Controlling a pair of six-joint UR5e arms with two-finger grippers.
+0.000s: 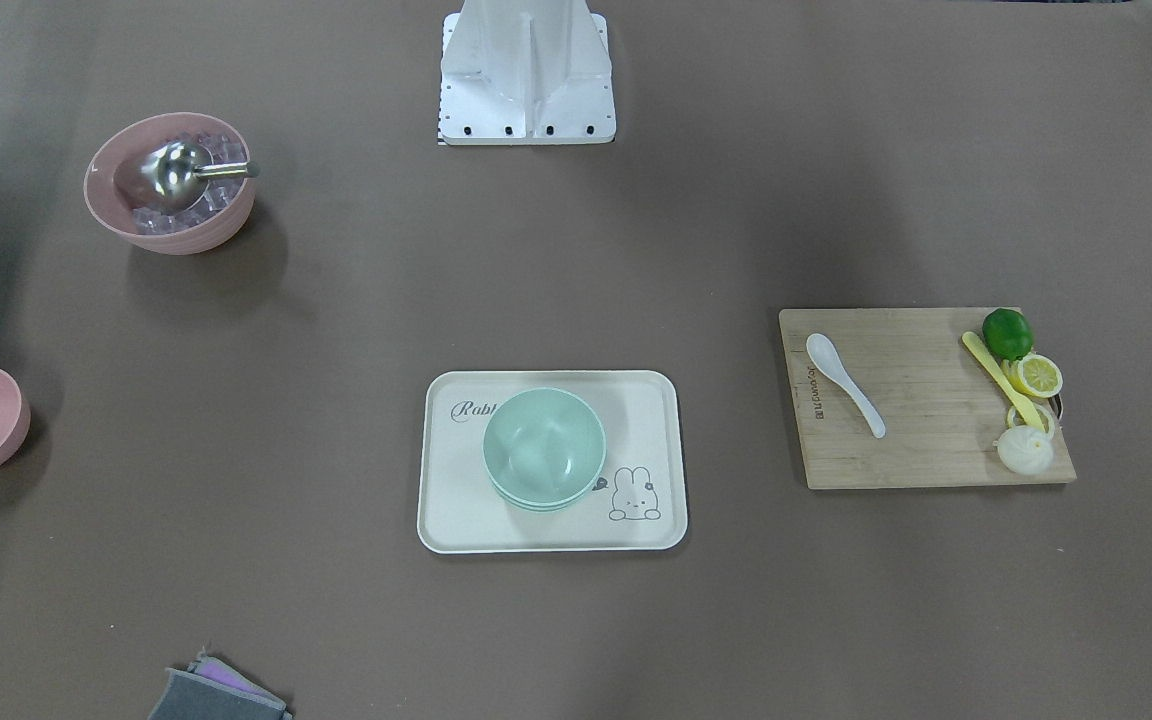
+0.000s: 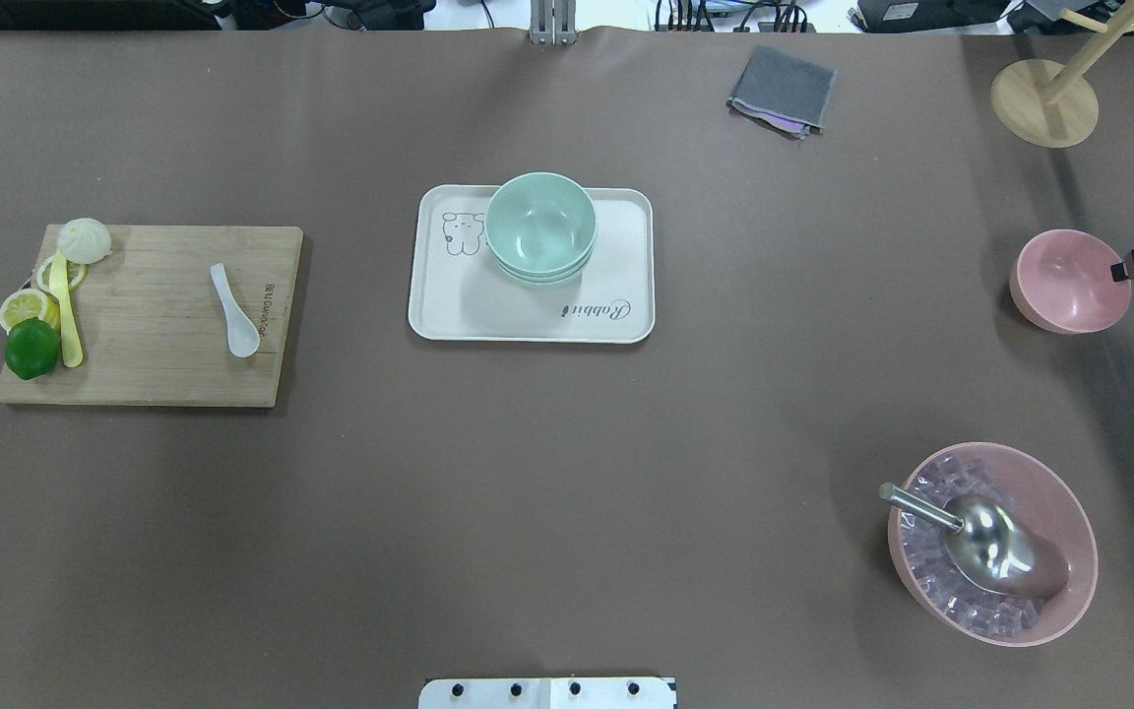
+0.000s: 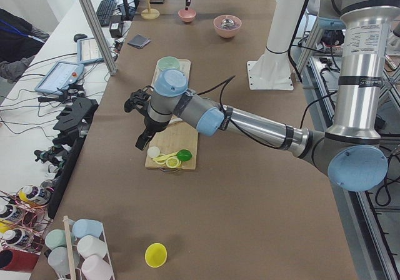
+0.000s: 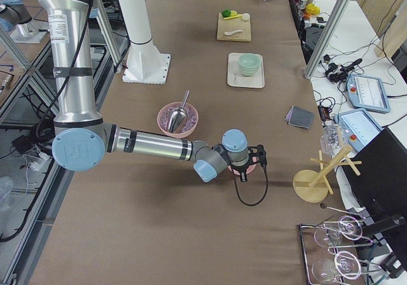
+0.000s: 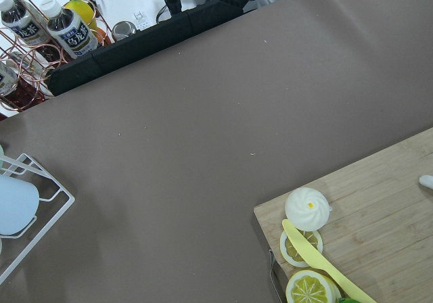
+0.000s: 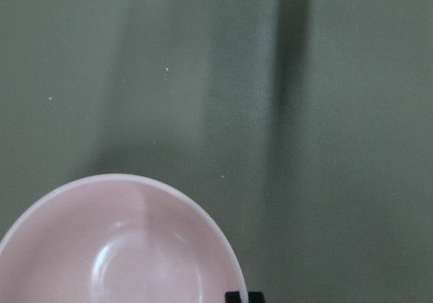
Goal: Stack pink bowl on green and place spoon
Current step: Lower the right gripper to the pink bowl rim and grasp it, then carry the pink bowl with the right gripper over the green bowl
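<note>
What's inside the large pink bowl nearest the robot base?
The large pink bowl holds clear ice cubes with a shiny metal scoop lying on top. Its bottom is covered by them.

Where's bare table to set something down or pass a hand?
Bare: the strip between board and tray; the wide stretch from tray to pink bowl and ice bowl; the near edge by the base. The tray's near half is free too. Crowded: the board's left end, with lime, lemon, bun and knife.
</note>
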